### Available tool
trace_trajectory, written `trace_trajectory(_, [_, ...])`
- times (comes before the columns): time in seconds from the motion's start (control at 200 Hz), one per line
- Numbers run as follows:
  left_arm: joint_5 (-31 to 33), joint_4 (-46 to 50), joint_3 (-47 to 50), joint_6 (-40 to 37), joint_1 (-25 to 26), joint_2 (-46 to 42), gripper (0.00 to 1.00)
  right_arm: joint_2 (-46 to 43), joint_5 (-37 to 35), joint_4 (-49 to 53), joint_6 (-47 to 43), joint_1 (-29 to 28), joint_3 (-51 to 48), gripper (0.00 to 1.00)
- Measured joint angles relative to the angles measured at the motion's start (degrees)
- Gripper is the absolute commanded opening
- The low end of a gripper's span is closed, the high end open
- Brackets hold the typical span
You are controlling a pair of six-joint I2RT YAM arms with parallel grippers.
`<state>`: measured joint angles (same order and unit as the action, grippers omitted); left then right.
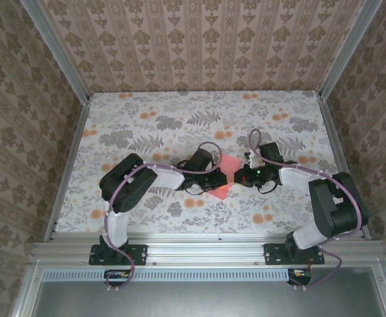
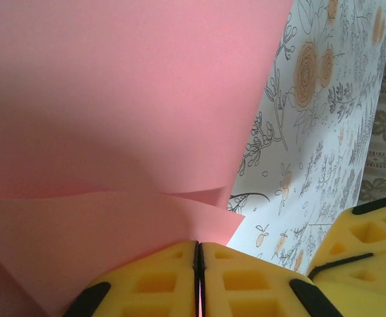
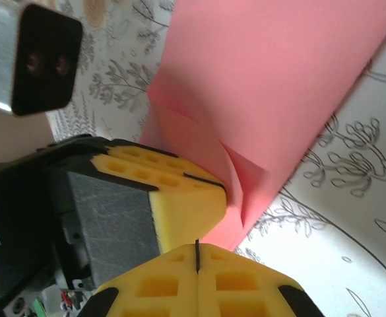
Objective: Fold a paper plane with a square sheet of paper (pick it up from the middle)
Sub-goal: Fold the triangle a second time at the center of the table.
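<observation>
One pink sheet (creased), edge pinched in left hand

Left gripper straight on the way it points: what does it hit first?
The pink sheet: it rises right in front of the left gripper, whose tips pinch it. The right gripper looks off to the side, though depth is unclear.

The left arm and right arm meet mid-table at the pink paper — on a floral-print cloth.
</observation>
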<state>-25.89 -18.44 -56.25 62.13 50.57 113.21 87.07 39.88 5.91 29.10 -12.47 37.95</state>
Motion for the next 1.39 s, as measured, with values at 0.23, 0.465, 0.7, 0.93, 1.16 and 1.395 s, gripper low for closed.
trace_trajectory(0.23, [0.00, 0.02, 0.04, 0.02, 0.00, 0.00, 0.08, 2.54, 1.11, -4.02, 2.01, -0.46, 0.02, 0.00])
trace_trajectory(0.465, [-0.02, 0.17, 0.11, 0.00, 0.00, 0.02, 0.07, 7.50, 1.11, -5.01, 2.60, -1.64, 0.96, 0.00])
trace_trajectory(0.7, [-0.09, 0.15, 0.15, 0.00, -0.09, 0.02, 0.08, 9.62, -0.57, -4.70, 1.46, -1.75, 1.97, 0.00])
trace_trajectory(0.93, [-0.35, 0.15, 0.15, -0.02, -0.09, 0.02, 0.08, 10.71, -2.60, -2.62, -0.72, -2.23, 3.19, 0.00])
trace_trajectory(1.16, [-0.90, 0.17, 0.13, -0.44, -0.09, 0.00, 0.07, 10.71, -4.98, 0.35, -2.82, -2.97, 4.74, 0.00])
trace_trajectory(1.395, [-1.16, 1.70, 0.15, -1.75, 0.44, -1.64, 0.07, 10.71, -5.51, 1.05, -3.67, -3.23, 5.09, 0.00])
